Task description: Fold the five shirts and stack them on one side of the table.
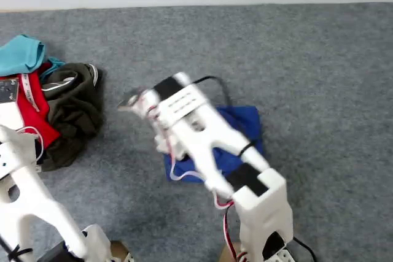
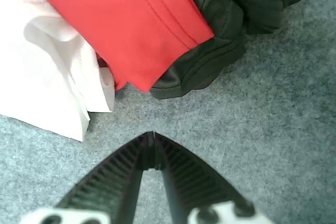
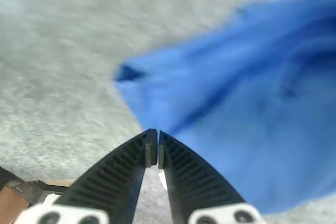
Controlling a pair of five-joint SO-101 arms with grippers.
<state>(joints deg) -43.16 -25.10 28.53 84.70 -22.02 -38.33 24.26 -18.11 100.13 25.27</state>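
Note:
A blue shirt (image 1: 244, 126) lies folded near the table's middle, partly under my right arm (image 1: 196, 127). My right gripper (image 3: 152, 136) is shut with nothing between its fingers and hangs over that shirt's (image 3: 247, 129) edge near a corner. At the left lies a crumpled pile: a teal shirt (image 1: 21, 53), a red shirt (image 1: 37, 105) and a dark olive shirt (image 1: 77, 105). My left gripper (image 2: 154, 139) is shut and empty over bare carpet, just short of the red shirt (image 2: 131, 19), a white shirt (image 2: 42, 77) and the olive shirt (image 2: 231, 19).
Grey carpet (image 1: 319, 65) covers the table, with free room to the right and at the back. My left arm (image 1: 24, 182) stands at the front left. Brown clamp blocks (image 1: 120, 251) sit at the front edge.

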